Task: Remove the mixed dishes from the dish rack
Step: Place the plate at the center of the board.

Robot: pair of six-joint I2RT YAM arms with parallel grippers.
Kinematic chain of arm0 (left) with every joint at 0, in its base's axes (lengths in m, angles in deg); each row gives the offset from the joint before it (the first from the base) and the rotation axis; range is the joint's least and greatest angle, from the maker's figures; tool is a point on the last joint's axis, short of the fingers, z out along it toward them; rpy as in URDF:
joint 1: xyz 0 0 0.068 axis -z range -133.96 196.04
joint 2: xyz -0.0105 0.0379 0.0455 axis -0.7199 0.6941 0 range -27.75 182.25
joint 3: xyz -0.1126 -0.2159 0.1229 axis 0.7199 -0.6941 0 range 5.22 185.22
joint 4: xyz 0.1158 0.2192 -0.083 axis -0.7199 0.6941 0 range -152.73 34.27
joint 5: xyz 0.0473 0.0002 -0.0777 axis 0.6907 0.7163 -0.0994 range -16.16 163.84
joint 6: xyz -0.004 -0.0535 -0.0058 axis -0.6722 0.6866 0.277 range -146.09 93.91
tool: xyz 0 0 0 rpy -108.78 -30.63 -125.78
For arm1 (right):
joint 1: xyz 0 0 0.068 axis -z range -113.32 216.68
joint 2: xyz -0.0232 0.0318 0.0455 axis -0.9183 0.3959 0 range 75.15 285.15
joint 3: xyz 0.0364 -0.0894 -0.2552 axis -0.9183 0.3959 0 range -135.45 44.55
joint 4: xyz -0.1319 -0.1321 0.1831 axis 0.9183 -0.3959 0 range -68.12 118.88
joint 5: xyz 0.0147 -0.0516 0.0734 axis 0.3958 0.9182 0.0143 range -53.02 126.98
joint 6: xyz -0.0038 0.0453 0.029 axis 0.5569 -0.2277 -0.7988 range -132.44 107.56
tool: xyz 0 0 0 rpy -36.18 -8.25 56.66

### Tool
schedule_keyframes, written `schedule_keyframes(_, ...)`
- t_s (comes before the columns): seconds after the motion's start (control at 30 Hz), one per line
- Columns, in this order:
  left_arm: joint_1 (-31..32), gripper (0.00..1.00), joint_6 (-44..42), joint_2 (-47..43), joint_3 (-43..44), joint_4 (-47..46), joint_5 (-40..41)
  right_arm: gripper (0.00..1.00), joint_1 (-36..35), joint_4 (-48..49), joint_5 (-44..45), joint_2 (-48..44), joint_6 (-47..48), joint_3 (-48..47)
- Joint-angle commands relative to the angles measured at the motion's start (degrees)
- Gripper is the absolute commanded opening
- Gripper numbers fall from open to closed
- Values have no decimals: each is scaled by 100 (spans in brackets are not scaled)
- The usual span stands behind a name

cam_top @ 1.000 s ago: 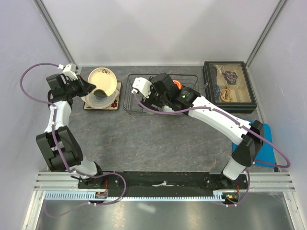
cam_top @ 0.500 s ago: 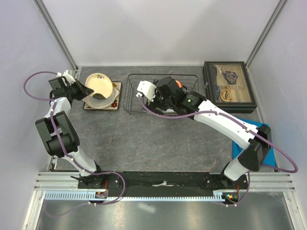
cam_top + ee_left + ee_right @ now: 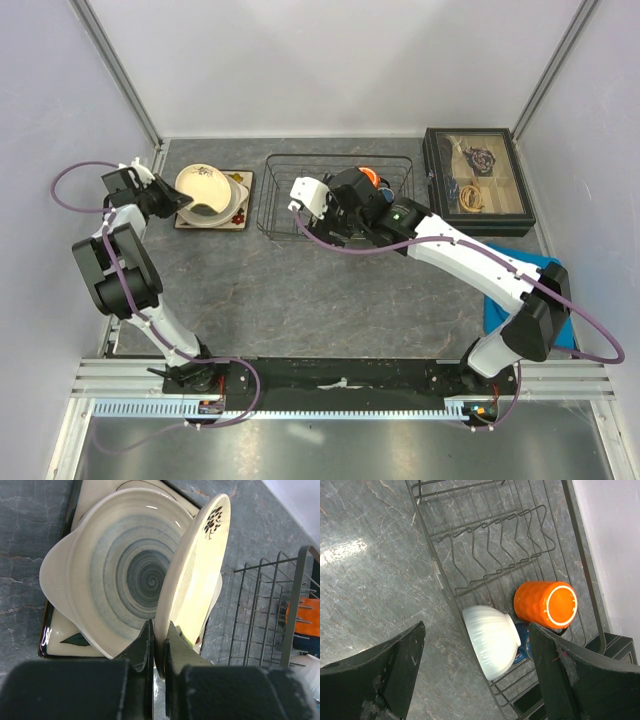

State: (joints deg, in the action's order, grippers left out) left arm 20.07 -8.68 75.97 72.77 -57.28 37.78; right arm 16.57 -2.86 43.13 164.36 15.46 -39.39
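Rack (image 3: 285, 190) sits back-centre on table (image 3: 300, 290) in top view. Left wrist: left gripper (image 3: 157, 630) clamps cream plate (image 3: 195, 575) by the rim, on edge over bowl (image 3: 125, 570); we risk a chip if it's released tilted. Right wrist: right gripper (image 3: 476, 626) wide open, empty, above white bowl (image 3: 492, 640), cup (image 3: 545, 605), mug (image 3: 524, 642) in rack.

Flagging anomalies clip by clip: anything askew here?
The cream plate stands on edge over the round pale bowl, pinched at its rim by the left pincer. In the dish rack, the orange cup and white bowl look tipped.
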Motion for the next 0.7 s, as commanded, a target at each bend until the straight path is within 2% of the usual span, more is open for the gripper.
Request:
schedule_keyframes(0.0,-13,2,184,34,92,-106,-77,92,-8,222,35,-255,-21,88)
schedule_keyframes(0.43,-21,2,96,306,259,175,-139,92,-8,309,53,-413,-21,413)
schedule_keyframes(0.47,-21,7,105,324,267,184,-148,92,-8,327,53,-422,-21,431)
schedule_keyframes(0.63,-21,16,114,394,312,246,-174,92,1,353,44,-466,-13,545)
schedule_keyframes(0.67,-21,21,105,394,312,254,-165,92,-8,362,44,-483,-13,563)
